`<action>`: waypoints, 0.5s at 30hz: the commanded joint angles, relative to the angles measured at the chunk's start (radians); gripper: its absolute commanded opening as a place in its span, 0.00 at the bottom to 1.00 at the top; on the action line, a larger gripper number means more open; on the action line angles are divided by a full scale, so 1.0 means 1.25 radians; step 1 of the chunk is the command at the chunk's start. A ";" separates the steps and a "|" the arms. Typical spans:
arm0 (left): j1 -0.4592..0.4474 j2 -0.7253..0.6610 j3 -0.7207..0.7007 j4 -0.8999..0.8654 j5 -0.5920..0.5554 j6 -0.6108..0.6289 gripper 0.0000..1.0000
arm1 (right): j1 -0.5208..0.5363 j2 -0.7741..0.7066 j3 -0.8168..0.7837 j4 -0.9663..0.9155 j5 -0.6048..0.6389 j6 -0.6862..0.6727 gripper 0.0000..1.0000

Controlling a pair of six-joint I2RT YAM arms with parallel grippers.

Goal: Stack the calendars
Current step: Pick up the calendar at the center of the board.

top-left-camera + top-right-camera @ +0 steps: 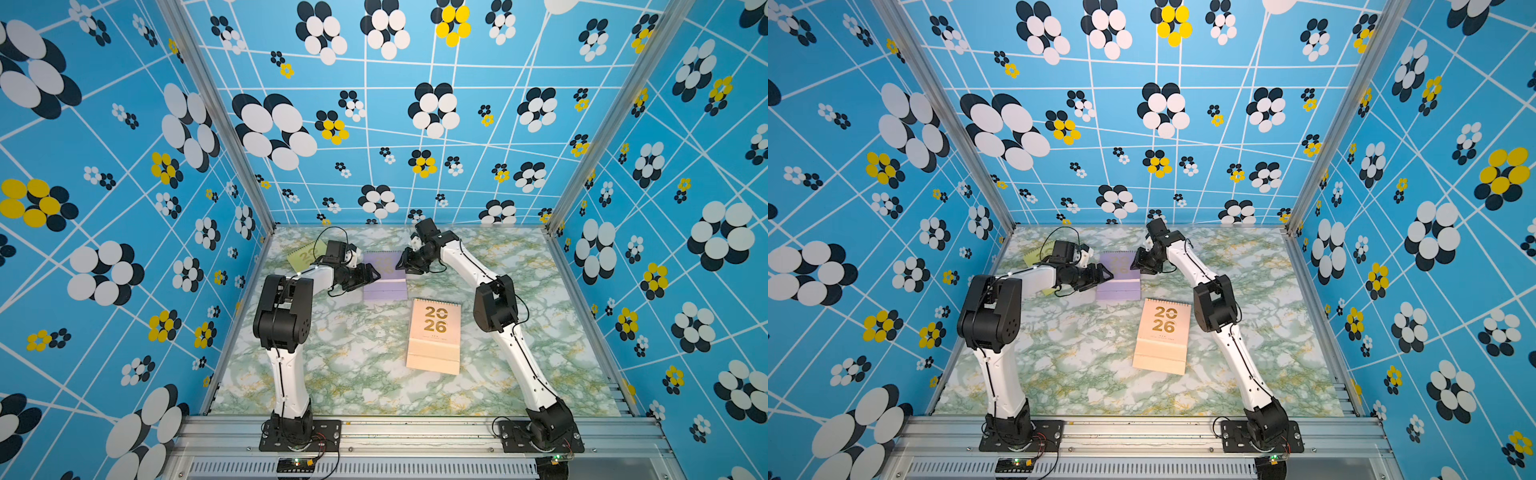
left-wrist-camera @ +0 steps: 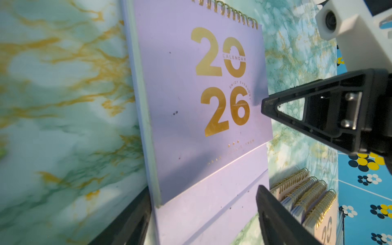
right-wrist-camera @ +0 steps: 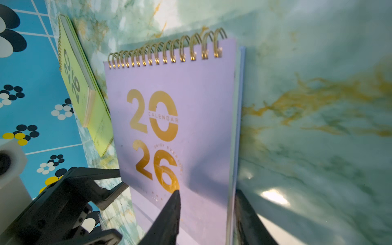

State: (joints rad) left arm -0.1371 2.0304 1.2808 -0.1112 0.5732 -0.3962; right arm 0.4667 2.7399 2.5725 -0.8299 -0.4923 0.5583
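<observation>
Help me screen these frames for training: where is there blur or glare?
Left wrist view: table smeared, lilac calendar sharp. Right wrist view: bright glare patch on the table, soft around it. In both top views: evenly lit and crisp.

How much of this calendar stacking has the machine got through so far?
Done: a pile topped by a peach spiral-bound 2026 calendar, showing about four gold coil bindings from the side. In hand: the lilac 2026 calendar, lying flat, with the left gripper wide around it and the right gripper at its opposite edge; no lift visible. Left: that one, plus the yellow-green calendar at the back.
</observation>
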 commanded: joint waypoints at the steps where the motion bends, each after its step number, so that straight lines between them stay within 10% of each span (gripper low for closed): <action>1: 0.000 0.005 0.009 0.009 -0.005 0.000 0.80 | 0.026 0.047 -0.007 -0.049 -0.021 -0.015 0.43; 15: 0.004 0.038 0.105 -0.093 -0.102 0.043 0.92 | 0.026 0.041 -0.007 -0.059 -0.002 -0.020 0.43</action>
State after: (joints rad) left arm -0.1368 2.0445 1.3701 -0.1848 0.4702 -0.3691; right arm 0.4797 2.7407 2.5725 -0.8337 -0.5011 0.5564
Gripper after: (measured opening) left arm 0.926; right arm 0.431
